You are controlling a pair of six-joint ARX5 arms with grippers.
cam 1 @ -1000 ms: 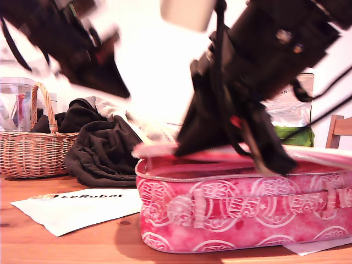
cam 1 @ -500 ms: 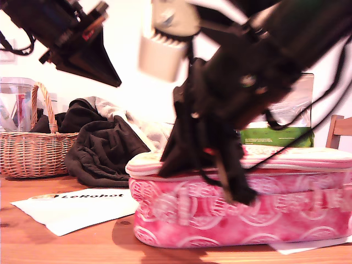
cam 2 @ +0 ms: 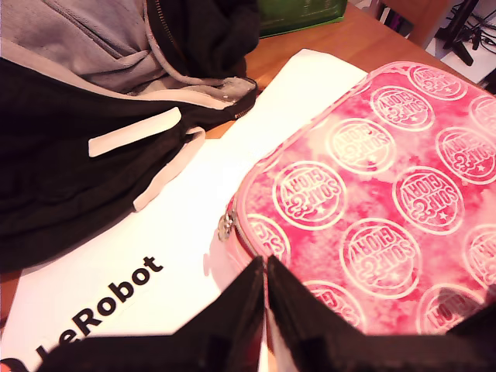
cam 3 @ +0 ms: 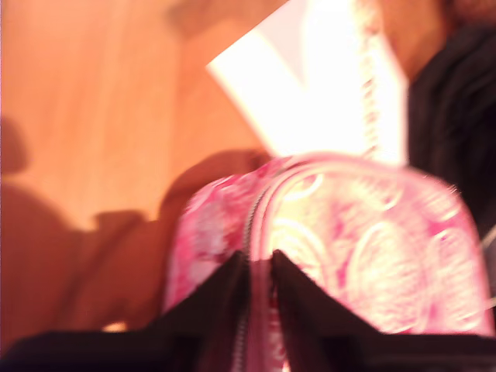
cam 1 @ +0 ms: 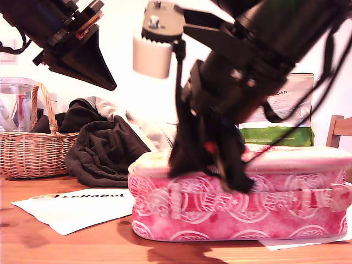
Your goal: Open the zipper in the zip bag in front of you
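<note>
The pink zip bag [cam 1: 247, 212] with white round logos lies flat on the wooden table [cam 1: 55, 245], its lid down. The zipper [cam 2: 235, 208] runs under the top panel, and its small metal pull [cam 2: 226, 226] hangs at the corner nearest the white paper. My second gripper [cam 3: 260, 267] is pressed down on the bag's top edge [cam 1: 228, 179], shut on the zipper line [cam 3: 249, 232] some way from the pull. My first gripper [cam 2: 263, 271] is shut on nothing and hangs high above the bag, at the exterior view's upper left [cam 1: 107, 82].
A white LeRobot sheet [cam 1: 77, 208] lies beside the bag at the exterior view's left. Behind it are dark clothes [cam 1: 104, 154] and a wicker basket [cam 1: 33, 151]. A green-and-silver pouch [cam 1: 286, 118] and a wooden chair [cam 1: 341, 129] stand behind the bag.
The bag, tilted up with its lid lifted a second ago, has dropped flat and slid toward the exterior view's left. The second gripper moved left along its top edge. The first arm drew up and away.
</note>
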